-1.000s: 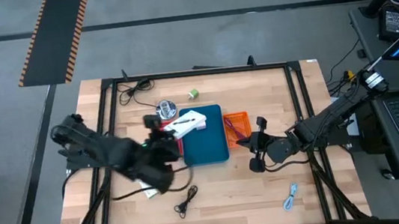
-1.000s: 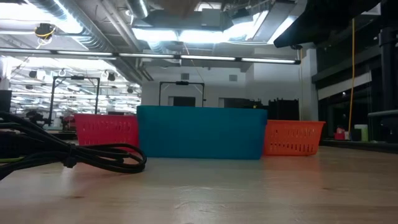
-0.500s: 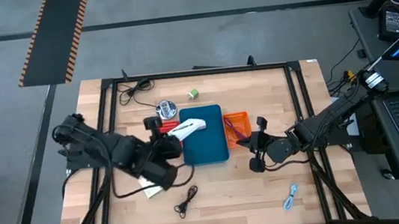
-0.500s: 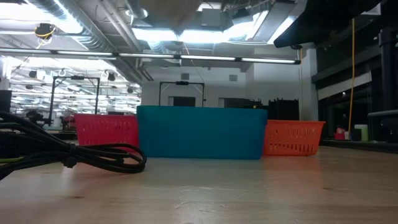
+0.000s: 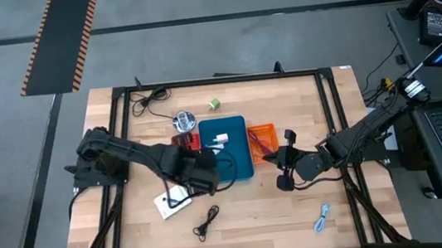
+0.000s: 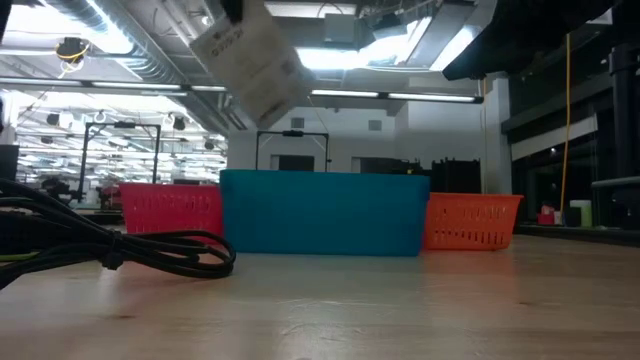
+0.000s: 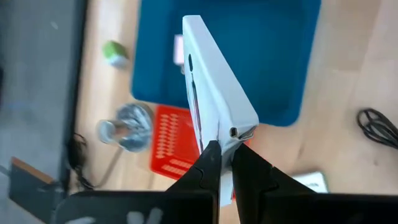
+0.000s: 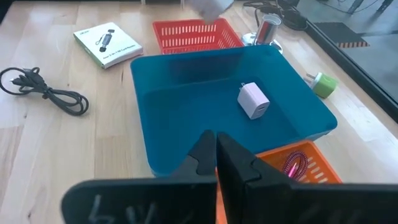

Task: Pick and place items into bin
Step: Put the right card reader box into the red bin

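Note:
My left gripper [image 7: 221,149] is shut on a flat white box with black print [image 7: 211,81]. The box hangs tilted in the air over the blue bin [image 6: 320,215], near its left wall; it also shows as the box [image 6: 250,50] and box [image 8: 208,6]. A small white charger block [image 8: 253,99] lies on the bin's floor. My right gripper [image 8: 214,146] is shut on nothing and hovers right of the bin [image 5: 238,160], by the orange basket [image 5: 262,140]. A white card [image 5: 170,201], a black cable [image 5: 207,221], a blue-white cable [image 5: 323,217] and a green cube [image 5: 214,104] lie on the table. My left gripper pinches the white box between its two fingers at one end, by a corner [image 7: 235,132], one finger on each broad face. The fingers slant in from the table's left. The box is lifted clear and tilted, its narrow edge turned toward the wrist camera.
A red basket [image 5: 181,141] stands against the bin's left side, with the shiny silver round object [image 5: 185,120] behind it. A reddish cable [image 8: 292,163] lies in the orange basket. Another black cable [image 5: 147,99] lies at the far left. A black frame runs around the table.
My left arm has stretched toward the table's right, carrying the white box over the blue bin. The box has turned from lying flat to standing on edge and has come down into the low view. The white card, hidden under the arm before, shows now.

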Available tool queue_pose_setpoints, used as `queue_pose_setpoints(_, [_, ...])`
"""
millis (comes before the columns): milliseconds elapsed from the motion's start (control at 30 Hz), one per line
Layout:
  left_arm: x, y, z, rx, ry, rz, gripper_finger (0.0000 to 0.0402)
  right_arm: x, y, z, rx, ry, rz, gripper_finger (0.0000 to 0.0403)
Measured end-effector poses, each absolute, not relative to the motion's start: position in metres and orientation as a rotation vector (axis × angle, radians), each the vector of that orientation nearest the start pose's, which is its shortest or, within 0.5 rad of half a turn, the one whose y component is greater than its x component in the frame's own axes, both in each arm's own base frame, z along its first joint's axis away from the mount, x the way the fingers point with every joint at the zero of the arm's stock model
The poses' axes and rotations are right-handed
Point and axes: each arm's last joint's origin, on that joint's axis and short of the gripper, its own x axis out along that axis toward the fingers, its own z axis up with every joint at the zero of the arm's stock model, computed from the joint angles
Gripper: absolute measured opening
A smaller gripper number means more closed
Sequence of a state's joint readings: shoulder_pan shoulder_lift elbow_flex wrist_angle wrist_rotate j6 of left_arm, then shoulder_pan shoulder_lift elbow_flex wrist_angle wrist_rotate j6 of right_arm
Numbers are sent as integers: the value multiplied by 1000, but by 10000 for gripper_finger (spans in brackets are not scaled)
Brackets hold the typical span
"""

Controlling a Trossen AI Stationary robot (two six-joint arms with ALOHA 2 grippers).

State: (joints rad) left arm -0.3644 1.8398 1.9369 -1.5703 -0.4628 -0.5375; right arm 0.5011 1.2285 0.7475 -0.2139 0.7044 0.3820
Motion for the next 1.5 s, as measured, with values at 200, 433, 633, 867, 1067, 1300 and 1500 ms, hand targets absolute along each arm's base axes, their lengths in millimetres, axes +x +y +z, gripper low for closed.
queue_pose_setpoints(200, [323, -107, 343, 26, 1312, 408, 12, 224, 101, 234, -32, 531, -298, 0])
queue_pose_setpoints(433, [321, -108, 344, -57, 1343, 374, 12, 227, 103, 228, -68, 553, -295, 0])
queue_pose_setpoints(633, [316, -108, 351, -62, 1342, 329, 12, 230, 104, 222, -84, 576, -298, 0])
queue_pose_setpoints(867, [294, -98, 379, -77, 1227, 364, 12, 230, 105, 222, -81, 571, -298, 0])
queue_pose_setpoints(1067, [282, -90, 375, 7, 1246, 352, 12, 230, 105, 223, -76, 565, -296, 0])
queue_pose_setpoints(1300, [248, -87, 355, 191, 1294, 356, 12, 230, 105, 223, -80, 566, -296, 0])
queue_pose_setpoints(1500, [231, -84, 346, 269, 1262, 433, 12, 231, 104, 223, -78, 561, -299, 0])
